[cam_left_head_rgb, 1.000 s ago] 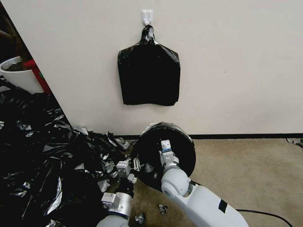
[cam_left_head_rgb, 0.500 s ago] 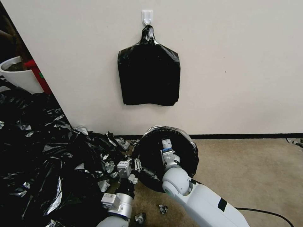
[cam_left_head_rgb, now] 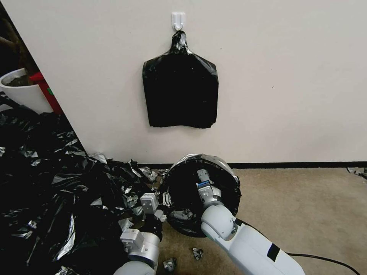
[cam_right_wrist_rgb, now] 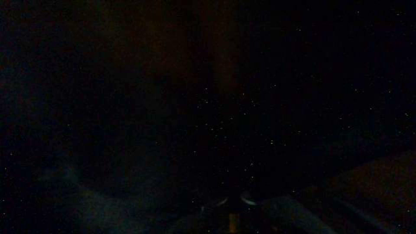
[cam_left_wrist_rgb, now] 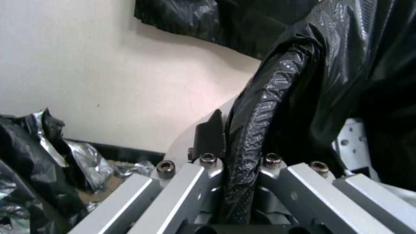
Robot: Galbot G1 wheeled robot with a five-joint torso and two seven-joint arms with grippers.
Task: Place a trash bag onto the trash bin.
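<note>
The bag [cam_left_head_rgb: 198, 191] already lines the bin [cam_left_wrist_rgb: 203, 130], which sits on the floor against the wall at about 6 o'clock from the hook. The left gripper [cam_left_wrist_rgb: 236, 162], at the rim's 9 o'clock, pinches the folded bag edge over the rim between its fingers [cam_left_wrist_rgb: 208, 136]. The right gripper [cam_left_head_rgb: 202, 179] reaches deep inside the mouth; its fingers are shut. To do this step well, I judge the left should hold the rim fold firmly while the right presses the film down and outward without tearing it. No brand, label or writing is readable.
</note>
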